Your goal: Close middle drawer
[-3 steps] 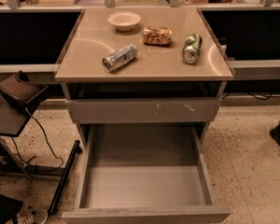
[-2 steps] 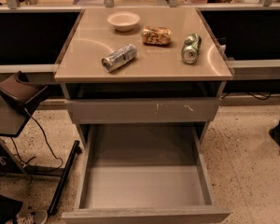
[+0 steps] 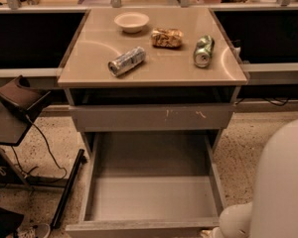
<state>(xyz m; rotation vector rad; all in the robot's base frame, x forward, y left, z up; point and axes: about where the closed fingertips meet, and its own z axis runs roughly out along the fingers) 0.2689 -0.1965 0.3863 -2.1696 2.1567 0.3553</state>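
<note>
Middle drawer (image 3: pixel 149 195) gapes beneath the surface's (image 3: pixel 164 66) front edge: push its front squarely at centre, though your gripper sits unseen beyond the white arm (image 3: pixel 283 182), jaws untellable.

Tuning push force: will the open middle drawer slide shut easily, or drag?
Middle drawer looks empty, so probably light and slides easily. Wide front: an off-centre push may rack it. Gripper not in view; only white arm at lower right.
</note>
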